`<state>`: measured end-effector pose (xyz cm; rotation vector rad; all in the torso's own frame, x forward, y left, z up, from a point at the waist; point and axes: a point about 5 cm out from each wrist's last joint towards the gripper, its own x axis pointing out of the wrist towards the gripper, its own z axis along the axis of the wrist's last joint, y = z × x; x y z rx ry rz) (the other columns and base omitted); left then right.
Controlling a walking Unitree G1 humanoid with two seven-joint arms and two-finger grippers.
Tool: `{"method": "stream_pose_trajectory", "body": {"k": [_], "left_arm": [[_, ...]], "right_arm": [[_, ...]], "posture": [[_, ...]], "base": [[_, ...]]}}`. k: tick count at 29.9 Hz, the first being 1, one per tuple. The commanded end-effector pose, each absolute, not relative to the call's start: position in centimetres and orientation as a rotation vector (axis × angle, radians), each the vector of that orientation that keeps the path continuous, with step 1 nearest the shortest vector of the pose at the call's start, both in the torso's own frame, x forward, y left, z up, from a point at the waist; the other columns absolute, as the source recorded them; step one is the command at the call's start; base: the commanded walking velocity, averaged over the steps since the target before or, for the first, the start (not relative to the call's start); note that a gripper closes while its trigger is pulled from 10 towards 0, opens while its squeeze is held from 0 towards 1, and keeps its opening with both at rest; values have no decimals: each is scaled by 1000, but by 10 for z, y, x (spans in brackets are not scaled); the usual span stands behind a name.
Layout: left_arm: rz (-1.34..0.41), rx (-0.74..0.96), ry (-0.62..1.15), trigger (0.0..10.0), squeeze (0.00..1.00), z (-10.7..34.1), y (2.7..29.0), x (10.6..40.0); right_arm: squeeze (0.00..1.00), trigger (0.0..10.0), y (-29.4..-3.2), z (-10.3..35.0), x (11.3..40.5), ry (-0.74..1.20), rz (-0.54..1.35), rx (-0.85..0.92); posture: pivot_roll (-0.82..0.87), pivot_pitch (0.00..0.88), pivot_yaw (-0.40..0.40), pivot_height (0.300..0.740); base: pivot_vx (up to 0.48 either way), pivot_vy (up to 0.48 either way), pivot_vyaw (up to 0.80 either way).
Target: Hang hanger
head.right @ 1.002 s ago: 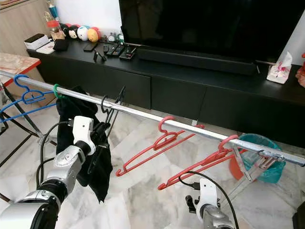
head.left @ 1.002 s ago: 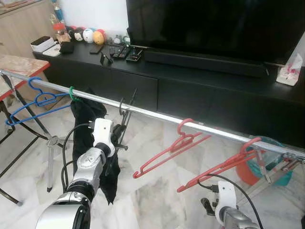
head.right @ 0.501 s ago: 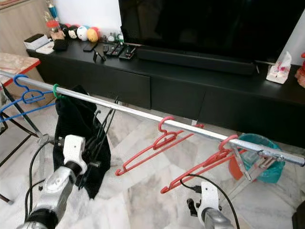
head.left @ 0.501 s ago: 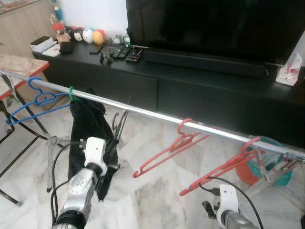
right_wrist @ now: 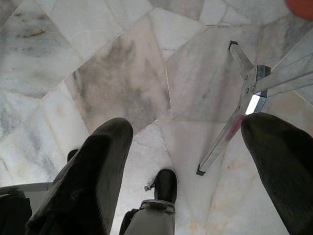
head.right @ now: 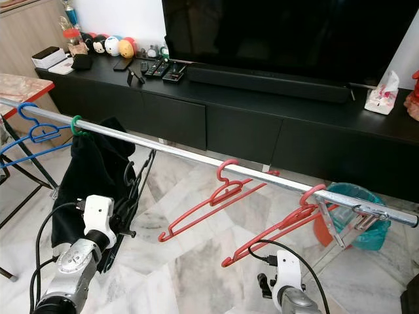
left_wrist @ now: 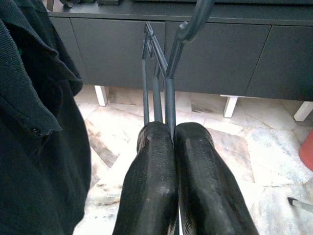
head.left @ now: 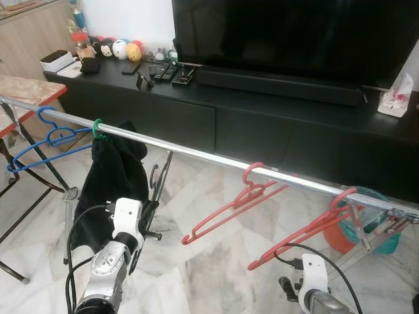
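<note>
Black hanger [left_wrist: 164, 73] sits pinched between the clenched fingers of the left gripper [left_wrist: 172, 147], below the silver rail [head.left: 196, 154] and beside a black garment [head.left: 114, 173] (on a green hook). Two red hangers [head.left: 229, 209] hang farther along; right gripper [right_wrist: 181, 161] hangs spread above marble floor [right_wrist: 122, 73].
</note>
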<state>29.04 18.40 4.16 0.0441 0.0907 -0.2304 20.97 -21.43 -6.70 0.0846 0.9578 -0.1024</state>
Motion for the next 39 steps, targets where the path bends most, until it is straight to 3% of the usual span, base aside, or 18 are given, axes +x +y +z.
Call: {"method": "stream_pose_trajectory", "body": {"k": [1, 15, 26, 39], "left_arm": [[-240, 69, 74, 10000, 0, 48, 182, 295], [-228, 72, -26, 10000, 0, 85, 179, 325], [-273, 98, 76, 10000, 0, 102, 162, 357], [-268, 87, 261, 10000, 0, 87, 160, 361]], "right_arm": [[0, 10000, -213, -68, 209, 954, -96, 80], [0, 10000, -213, -66, 212, 945, -98, 83], [0, 10000, -212, -64, 215, 944, -97, 88], [0, 10000, -211, -64, 216, 949, -90, 92]], "posture": [[-62, 0, 26, 740], [-54, 0, 22, 740], [-61, 0, 26, 740], [-58, 0, 26, 740]], "base": [[0, 0, 0], [0, 0, 0], [0, 0, 0], [0, 0, 0]]}}
